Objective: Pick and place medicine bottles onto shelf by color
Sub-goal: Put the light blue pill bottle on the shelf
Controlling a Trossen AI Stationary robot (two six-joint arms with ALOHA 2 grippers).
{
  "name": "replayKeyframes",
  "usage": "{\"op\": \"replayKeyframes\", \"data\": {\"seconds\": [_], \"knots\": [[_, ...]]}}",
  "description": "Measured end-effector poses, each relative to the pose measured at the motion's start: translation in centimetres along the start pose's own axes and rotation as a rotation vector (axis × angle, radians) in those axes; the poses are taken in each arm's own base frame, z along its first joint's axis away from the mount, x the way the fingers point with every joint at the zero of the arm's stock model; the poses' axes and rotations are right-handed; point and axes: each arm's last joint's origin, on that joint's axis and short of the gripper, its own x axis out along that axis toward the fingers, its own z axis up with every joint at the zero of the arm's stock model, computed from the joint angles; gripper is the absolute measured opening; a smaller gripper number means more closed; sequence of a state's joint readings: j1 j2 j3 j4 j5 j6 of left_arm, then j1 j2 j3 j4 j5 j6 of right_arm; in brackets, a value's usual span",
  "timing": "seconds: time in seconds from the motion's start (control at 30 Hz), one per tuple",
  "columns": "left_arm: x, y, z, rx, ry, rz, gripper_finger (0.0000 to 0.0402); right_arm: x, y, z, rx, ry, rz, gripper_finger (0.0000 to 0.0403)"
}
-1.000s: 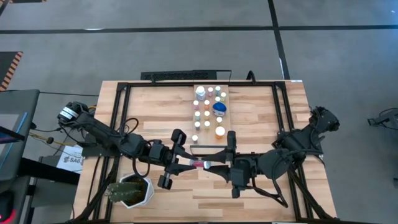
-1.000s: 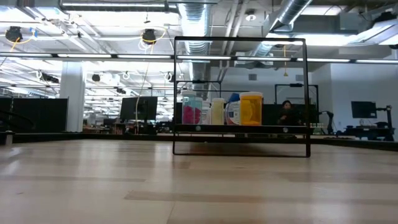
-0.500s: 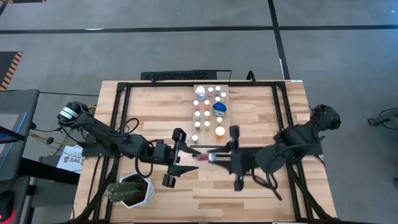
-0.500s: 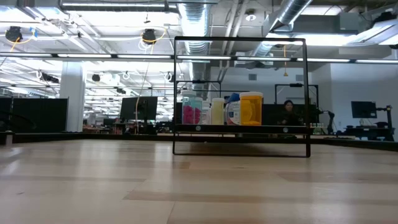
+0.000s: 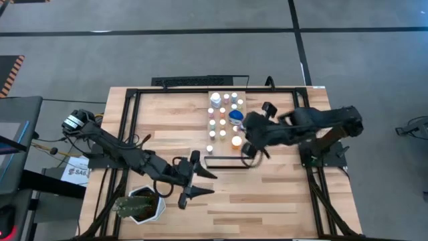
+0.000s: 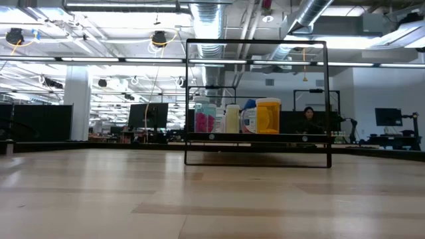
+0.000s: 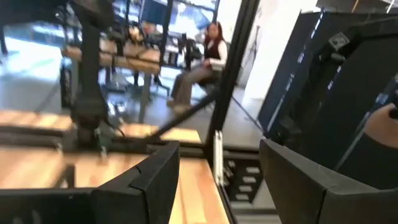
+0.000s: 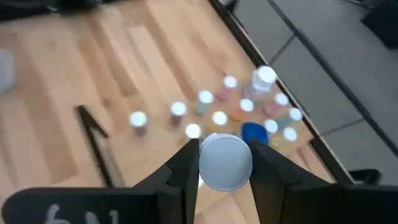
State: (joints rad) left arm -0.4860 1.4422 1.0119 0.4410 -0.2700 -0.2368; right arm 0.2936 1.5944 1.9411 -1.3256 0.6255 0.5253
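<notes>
High view, looking straight down: shelf sits upper centre of the wooden table, a narrow light board with its thin dark frame at the near short end. Covered in medicine bottles, mostly white caps in rows, plus one wider blue bottle on the right side. Left gripper moving lower centre, well away from the shelf, fingers clearly spread with nothing between them. Right gripper hanging over the shelf's near right corner, just beside an orange bottle; can't tell from up here what it's got. White plant pot bottom left.

Low view: no arms visible at all. Just the frame standing mid-picture and, through it, bottles lined up: pink, white, blue-and-white, a yellow-orange one at the right. Gives body colours that the top-down shot mostly hides under caps. Person seated way back in the room.

Left wrist view: only confirms the spread fingers, gap empty, room behind, another seated person in the distance. No bottles here.

Right wrist view: the one that settles it. Fingers pinching a white-capped bottle from both sides, held above the table. Beyond it, the rest scattered across the shelf, blue one just past the held cap.
</notes>
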Motion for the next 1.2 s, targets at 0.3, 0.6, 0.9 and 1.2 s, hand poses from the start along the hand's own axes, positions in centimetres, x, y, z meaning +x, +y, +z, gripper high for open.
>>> {"op": "replayKeyframes", "data": {"seconds": [0.3,0.6,0.9,1.2], "knots": [[-1.5,-3.6,-1.4,-0.033,0.100,-0.095,0.0199,4.2,1.0,-0.4,-0.036,0.116,-0.065,0.0129],[-3.9,-6.3,-1.4,-0.030,0.106,-0.024,0.0198,8.2,3.0,-2.6,-0.182,0.185,0.107,0.0129],[-4.3,-6.7,-1.4,-0.053,0.098,0.006,0.0198,11.6,2.5,-3.7,-0.363,0.226,0.270,0.0129],[-4.3,-6.6,-1.5,-0.052,0.092,0.053,0.0198,12.9,0.3,-2.8,-0.701,0.187,0.552,0.0129]]}}
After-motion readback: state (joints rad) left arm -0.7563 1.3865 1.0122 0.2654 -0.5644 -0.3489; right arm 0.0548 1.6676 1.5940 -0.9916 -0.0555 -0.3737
